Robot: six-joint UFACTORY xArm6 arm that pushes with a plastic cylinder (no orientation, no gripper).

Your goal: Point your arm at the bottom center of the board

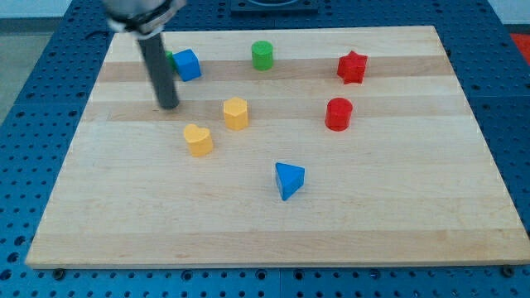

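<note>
Below your tip (pixel 169 105), the yellow heart block (pixel 198 140) and blue triangular block (pixel 289 180) are sitting; there's no gripper, just a bare rod.

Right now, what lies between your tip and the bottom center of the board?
In the camera view, the yellow heart block sits on the straight line from my tip to the board's bottom center; the blue triangular block lies to the view's right of it.

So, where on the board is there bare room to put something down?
The widest bare patch is the strip along the view's bottom edge of the board, below the blue triangle. The view's right side, past the red cylinder and red star, is also bare. It is crowded near my tip.
</note>
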